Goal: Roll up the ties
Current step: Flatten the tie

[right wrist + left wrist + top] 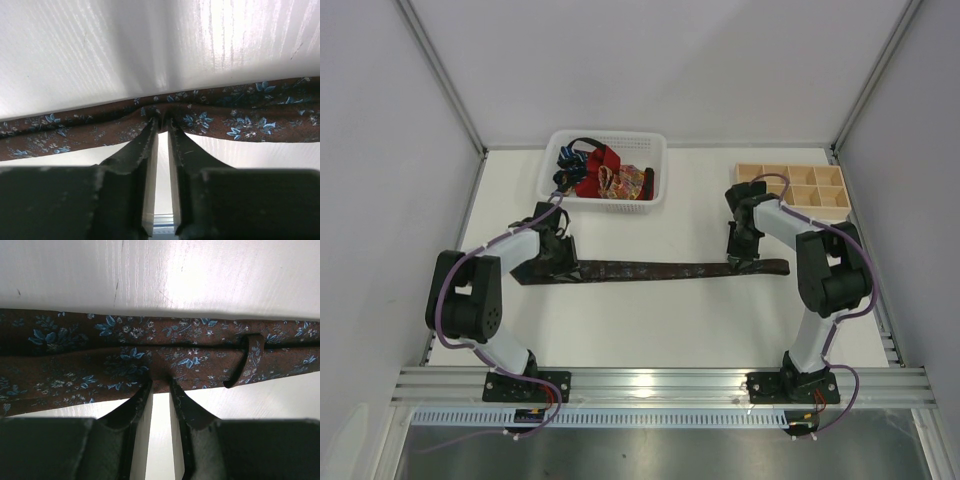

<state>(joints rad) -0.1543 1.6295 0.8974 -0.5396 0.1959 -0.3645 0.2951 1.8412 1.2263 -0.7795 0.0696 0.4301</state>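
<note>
A dark brown tie (660, 269) with small blue flowers lies stretched left to right across the white table (650, 320). My left gripper (556, 258) is shut on its wide end; the left wrist view shows the jaws pinching the near edge of the tie (125, 365) at the gripper (160, 385), with the keeper loop (247, 360) to the right. My right gripper (740, 258) is shut on the narrow end; the right wrist view shows the tie (240, 112) bunched at the gripper (163, 121). More ties (600, 175), red, blue and orange-patterned, lie in a basket.
A white plastic mesh basket (650, 142) stands at the back centre-left. A pale wooden tray with square compartments (800, 190) stands at the back right, just behind my right arm. White walls enclose the table on three sides.
</note>
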